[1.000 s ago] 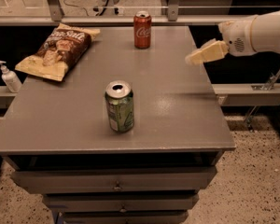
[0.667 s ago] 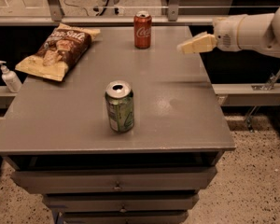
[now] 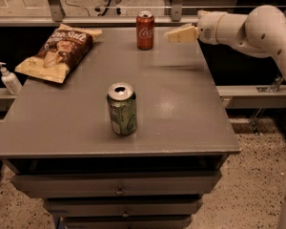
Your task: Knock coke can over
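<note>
The coke can (image 3: 145, 30) stands upright near the far edge of the grey table (image 3: 181, 109), red with white lettering and a silver top. My gripper (image 3: 174, 34) reaches in from the right on a white arm, hovering above the table just right of the can, with a small gap between them. It holds nothing that I can see.
A green can (image 3: 121, 109) stands upright near the table's front middle. A brown chip bag (image 3: 57, 51) lies at the far left. A white pump bottle (image 3: 8, 78) stands on a ledge left of the table. Drawers sit under the tabletop.
My gripper has moved left and farther back, from the table's right edge toward the coke can. Both cans have stayed put.
</note>
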{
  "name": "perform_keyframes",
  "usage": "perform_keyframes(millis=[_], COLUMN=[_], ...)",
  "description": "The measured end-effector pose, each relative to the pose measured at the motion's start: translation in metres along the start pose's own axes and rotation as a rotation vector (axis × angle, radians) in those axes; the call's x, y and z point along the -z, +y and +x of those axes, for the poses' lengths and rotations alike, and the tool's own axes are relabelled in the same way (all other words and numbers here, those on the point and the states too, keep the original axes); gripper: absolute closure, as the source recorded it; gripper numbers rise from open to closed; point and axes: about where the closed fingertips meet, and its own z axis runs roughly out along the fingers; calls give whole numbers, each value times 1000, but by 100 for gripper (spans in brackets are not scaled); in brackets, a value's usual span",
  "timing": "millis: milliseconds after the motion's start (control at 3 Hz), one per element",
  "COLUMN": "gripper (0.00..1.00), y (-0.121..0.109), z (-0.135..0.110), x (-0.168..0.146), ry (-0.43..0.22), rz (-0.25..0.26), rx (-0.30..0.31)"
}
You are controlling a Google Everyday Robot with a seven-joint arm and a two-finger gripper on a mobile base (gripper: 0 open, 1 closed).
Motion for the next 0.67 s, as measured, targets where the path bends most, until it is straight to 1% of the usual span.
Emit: perform_keyframes(millis=[333,667], gripper=[0,0], y=[2,12], z=[0,2], x=[-40,-70], ry=[-35,-50], rz=[-48,-101], rx=[-9,-17])
